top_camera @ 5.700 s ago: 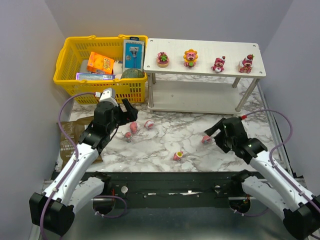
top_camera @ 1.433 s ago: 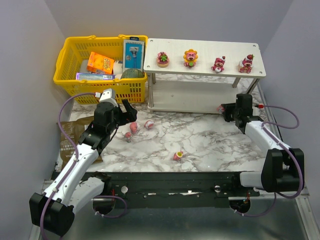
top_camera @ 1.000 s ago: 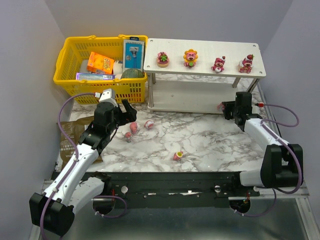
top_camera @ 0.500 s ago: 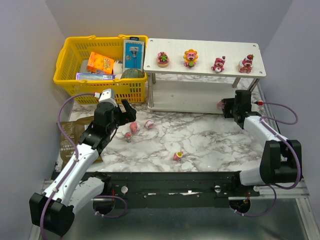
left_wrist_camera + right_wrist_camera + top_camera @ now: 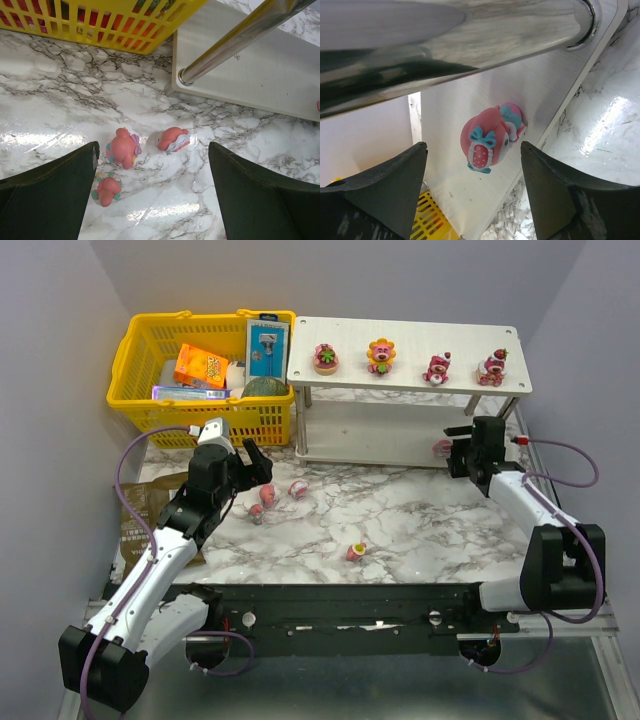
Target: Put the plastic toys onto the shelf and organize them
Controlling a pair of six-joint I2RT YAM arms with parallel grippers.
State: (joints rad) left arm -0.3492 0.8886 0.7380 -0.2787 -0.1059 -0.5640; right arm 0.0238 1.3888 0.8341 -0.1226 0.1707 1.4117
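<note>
Marbled white tabletop (image 5: 420, 520), grey walls (image 5: 60, 330). Shelf (image 5: 405, 375), far right: four plastic toys (image 5: 381, 355) on top tier; a fifth toy (image 5: 490, 137) on lower tier, released inside the spread-open right hand (image 5: 456, 450). Left hand (image 5: 152, 200) open above three loose toys (image 5: 122, 150).

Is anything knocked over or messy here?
Yes. Three toys lie tipped over on the table by the basket, and a fourth lies alone, unlike the upright ones on the shelf.

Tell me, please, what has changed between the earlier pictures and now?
The right gripper carried a pink toy from the table to the lower shelf, at its right end, then opened and let it go. The left gripper, four toys on top, four on the table and the basket stayed put.
</note>
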